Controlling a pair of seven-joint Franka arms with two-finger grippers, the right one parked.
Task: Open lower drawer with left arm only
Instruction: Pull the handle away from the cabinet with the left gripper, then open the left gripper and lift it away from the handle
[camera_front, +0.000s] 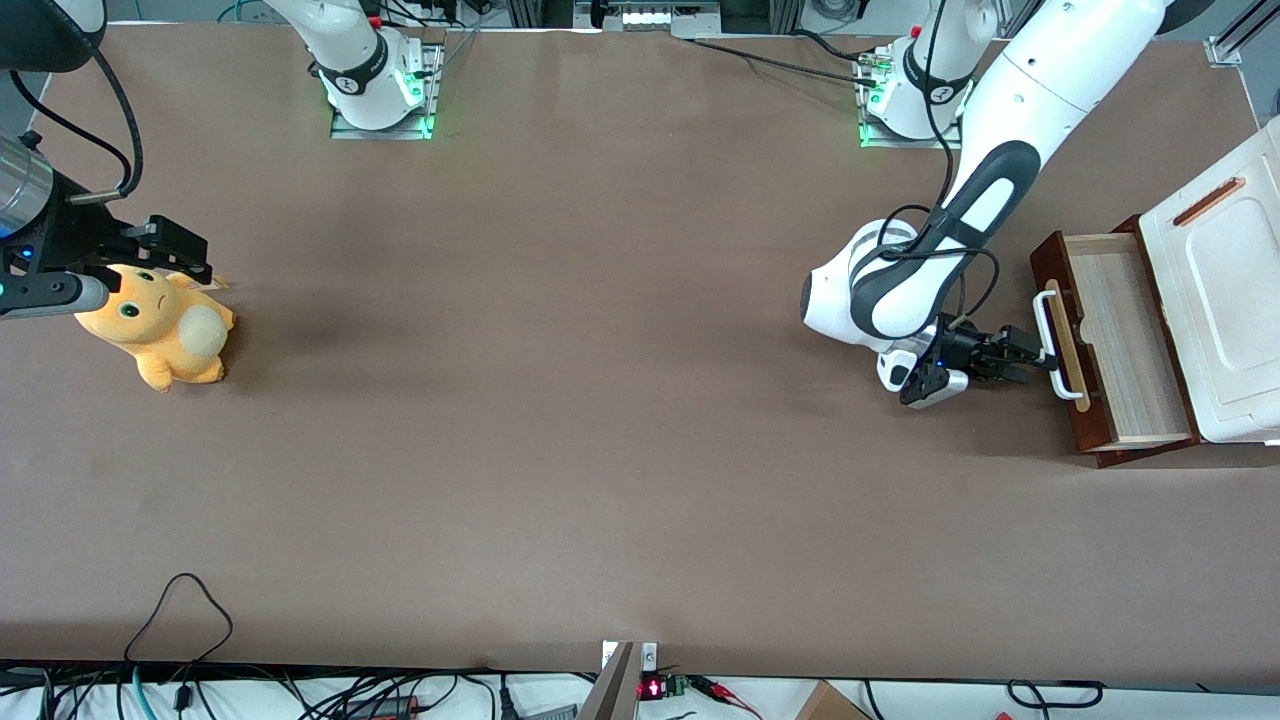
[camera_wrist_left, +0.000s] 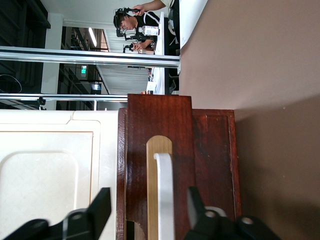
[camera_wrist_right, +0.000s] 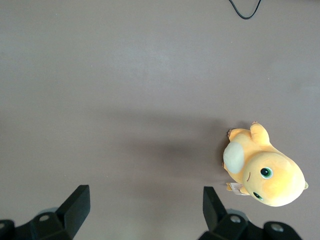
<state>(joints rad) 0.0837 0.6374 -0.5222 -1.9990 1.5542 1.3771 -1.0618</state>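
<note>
The lower drawer stands pulled out of the white cabinet, its pale plywood box showing. Its dark reddish-brown front carries a tan strip and a white U-shaped bar handle, which also shows in the left wrist view. My left arm's gripper is right in front of the drawer, at the handle. In the left wrist view the gripper is open, with one finger on each side of the handle bar and a gap to it on both sides.
The white cabinet lid has a copper-coloured handle. An orange plush toy lies toward the parked arm's end of the brown table. A black cable loop lies near the table's front edge.
</note>
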